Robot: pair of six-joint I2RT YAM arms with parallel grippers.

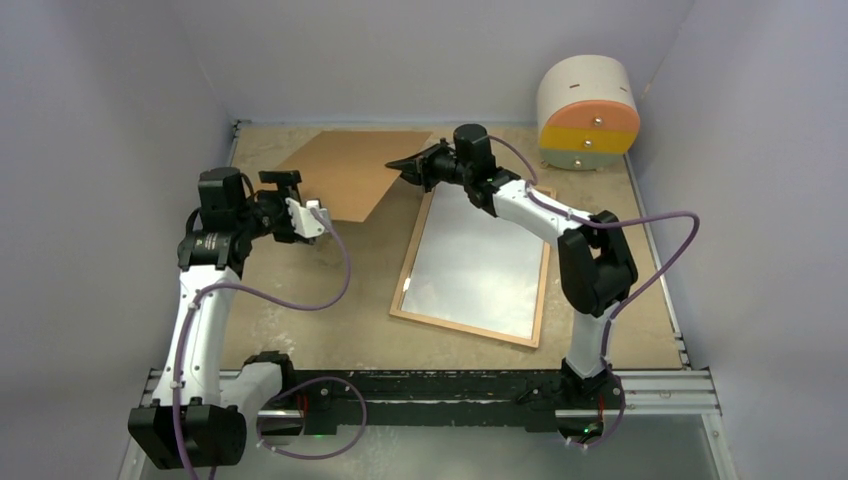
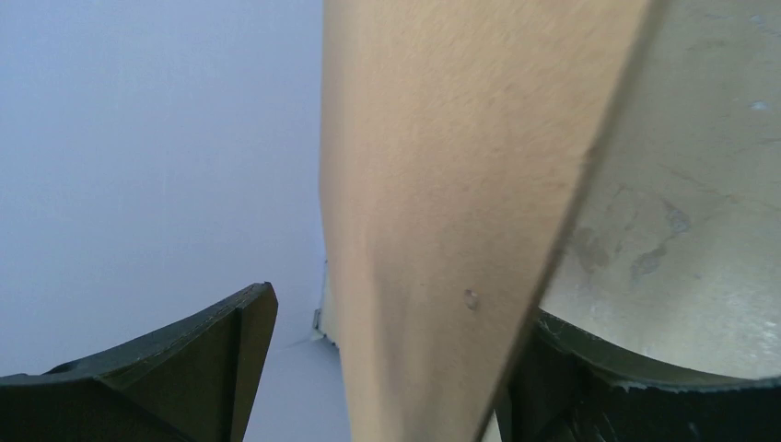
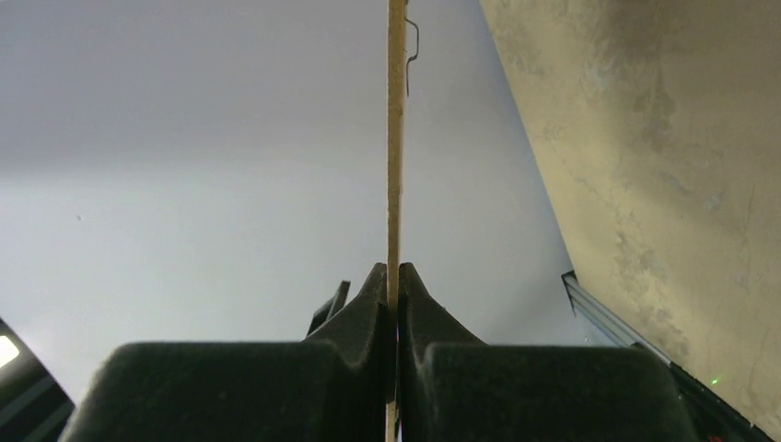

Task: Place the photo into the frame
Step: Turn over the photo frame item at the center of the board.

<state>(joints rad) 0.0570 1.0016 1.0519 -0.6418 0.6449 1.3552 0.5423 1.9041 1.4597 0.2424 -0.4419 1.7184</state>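
here, one frame (image 1: pixel 464 327), one brown panel (image 1: pixel 345 170)

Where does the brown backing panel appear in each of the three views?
Top external: backing panel, upper centre, up-left of the frame.
Left wrist: broad tan band down the middle.
Right wrist: thin edge-on strip, centre, between the fingers.
Shared landmark: mottled table top.

— Where is the frame (image 1: pixel 465 326)?
— Flat on the table, right of centre. Its long sides run away from the near edge and its far end is skewed slightly right. The moulding is thin, light wood.
— And the photo?
— Can't tell. The inside looks pale grey-white, either the clear pane or the print's white back.
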